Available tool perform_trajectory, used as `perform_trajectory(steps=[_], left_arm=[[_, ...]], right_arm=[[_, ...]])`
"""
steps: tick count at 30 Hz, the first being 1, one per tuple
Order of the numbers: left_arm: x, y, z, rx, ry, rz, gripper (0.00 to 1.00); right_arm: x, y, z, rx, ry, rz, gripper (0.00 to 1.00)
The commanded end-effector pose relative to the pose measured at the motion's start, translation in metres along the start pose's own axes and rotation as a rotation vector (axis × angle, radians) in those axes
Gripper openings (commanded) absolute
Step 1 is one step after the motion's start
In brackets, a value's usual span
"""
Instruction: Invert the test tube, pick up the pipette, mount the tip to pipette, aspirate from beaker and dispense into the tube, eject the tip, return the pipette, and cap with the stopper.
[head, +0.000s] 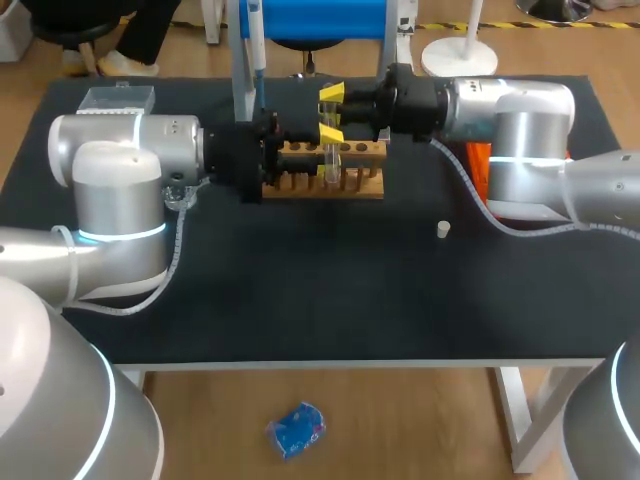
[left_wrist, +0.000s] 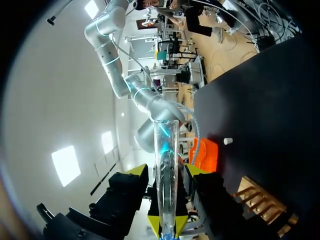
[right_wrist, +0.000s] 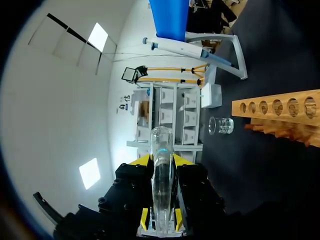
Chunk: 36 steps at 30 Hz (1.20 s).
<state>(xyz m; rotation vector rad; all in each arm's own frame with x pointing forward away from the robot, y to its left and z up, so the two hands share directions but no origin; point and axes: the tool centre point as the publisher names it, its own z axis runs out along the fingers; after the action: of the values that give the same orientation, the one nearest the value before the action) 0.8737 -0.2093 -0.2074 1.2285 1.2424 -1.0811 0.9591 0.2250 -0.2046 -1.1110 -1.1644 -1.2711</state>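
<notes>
Left gripper (left_wrist: 168, 220) closes around the test tube (head: 330, 165) that the right gripper clamps above the far wooden rack (head: 362, 188). Inversion looks unfinished; pipette (right_wrist: 185, 47), beaker (right_wrist: 221, 125) and stopper (head: 442, 230) lie untouched.

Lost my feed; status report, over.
Left tool closing on test tube, right tool shut on it. Pipette on its stand. Stopper loose on table. Nothing blocking.

- Big flat table with a black top (head: 300, 300) and white metal legs (head: 527, 415).
- Light brown wooden floor (head: 400, 420) under it, with a small crumpled blue bundle (head: 297, 430) lying there.
- White ceiling (left_wrist: 40, 100) with bright square lamps (left_wrist: 66, 165) overhead.
</notes>
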Motion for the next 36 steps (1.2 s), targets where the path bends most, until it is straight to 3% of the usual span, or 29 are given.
perform_trajectory(steps=[1,4,6,14,15,16,28,33,36], left_arm=[[0.001,0.002,0.001,0.011,0.000,0.000,0.40],[0.001,0.002,0.002,0.015,0.000,-0.002,0.33],[0.002,0.002,0.002,0.016,0.001,-0.003,0.02],[0.002,0.001,0.001,0.017,0.000,-0.007,0.00],[0.002,0.001,0.001,0.017,-0.001,-0.006,0.00],[0.001,0.001,0.001,0.017,-0.002,-0.006,0.00],[0.000,0.013,-0.013,-0.025,0.007,-0.116,0.00],[-0.002,0.019,-0.021,-0.033,0.034,-0.182,0.00],[-0.002,0.023,-0.026,0.001,0.031,-0.301,0.00]], right_arm=[[0.001,0.001,-0.001,0.003,-0.004,0.003,0.00],[0.000,0.000,-0.001,0.004,-0.005,0.007,0.00],[0.000,0.000,-0.001,0.005,-0.006,0.008,0.00],[0.000,-0.001,0.000,0.009,-0.008,0.014,0.00],[0.000,-0.001,0.000,0.009,-0.006,0.014,0.04],[0.000,-0.001,0.000,0.005,-0.001,0.014,0.98],[0.009,-0.001,-0.018,-0.029,-0.015,-0.059,1.00],[0.021,0.001,-0.033,-0.019,-0.047,-0.233,1.00],[0.030,0.000,-0.042,0.011,-0.077,-0.381,1.00]])
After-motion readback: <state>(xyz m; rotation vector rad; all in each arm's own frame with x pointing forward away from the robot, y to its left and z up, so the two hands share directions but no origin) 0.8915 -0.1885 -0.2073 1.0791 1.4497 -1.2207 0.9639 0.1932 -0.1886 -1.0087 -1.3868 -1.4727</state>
